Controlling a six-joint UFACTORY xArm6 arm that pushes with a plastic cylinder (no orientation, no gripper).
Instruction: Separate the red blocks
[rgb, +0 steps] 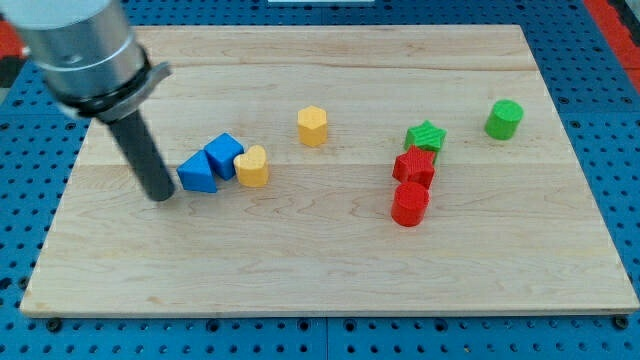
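Observation:
Two red blocks sit touching right of the board's middle: a red star-like block (414, 165) above a red cylinder (409, 203). A green star block (426, 136) touches the upper red block from above. My tip (160, 196) is far to the view's left, just left of a blue triangular block (198, 174), well away from the red blocks.
A blue cube (224, 154) and a yellow heart-like block (253, 166) sit beside the blue triangular block. A yellow hexagonal block (312, 126) stands near the middle top. A green cylinder (504, 119) is at the upper right. The wooden board (330, 280) lies on a blue pegboard.

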